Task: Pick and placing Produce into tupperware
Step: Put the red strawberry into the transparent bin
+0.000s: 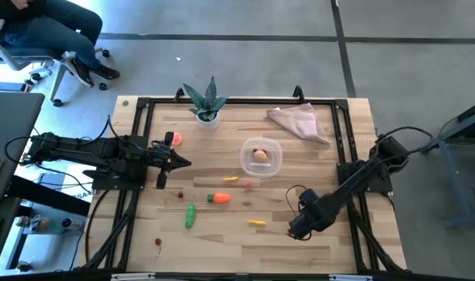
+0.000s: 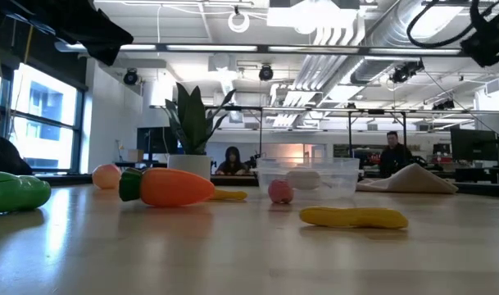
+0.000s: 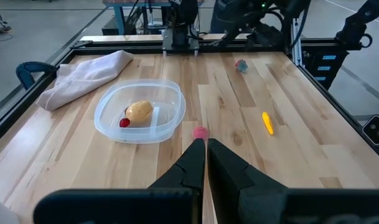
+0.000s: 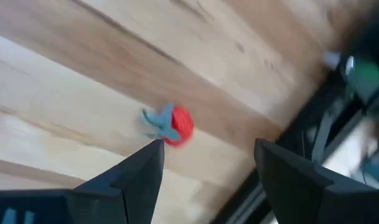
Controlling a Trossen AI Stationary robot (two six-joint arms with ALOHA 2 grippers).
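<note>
Currently right gripper [image 4: 205, 165], fingers spread, hovers over small red strawberry [image 4: 175, 125]; off-centre closing could flick it away. Left gripper [image 3: 206, 149] fingers clenched, empty.

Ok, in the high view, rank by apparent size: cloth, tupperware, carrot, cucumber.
1. cloth
2. tupperware, close behind the cloth
3. carrot and cucumber look about alike, so no ranking between them

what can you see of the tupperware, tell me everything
The tupperware is a small clear plastic tub, rounded, with a see-through rim and no lid on it. It sits upright on the wood table, near the middle, with the cloth apart from it toward the far side. Inside lie a beige potato and two tiny red berries beside it. Neither hand touches it.
</note>
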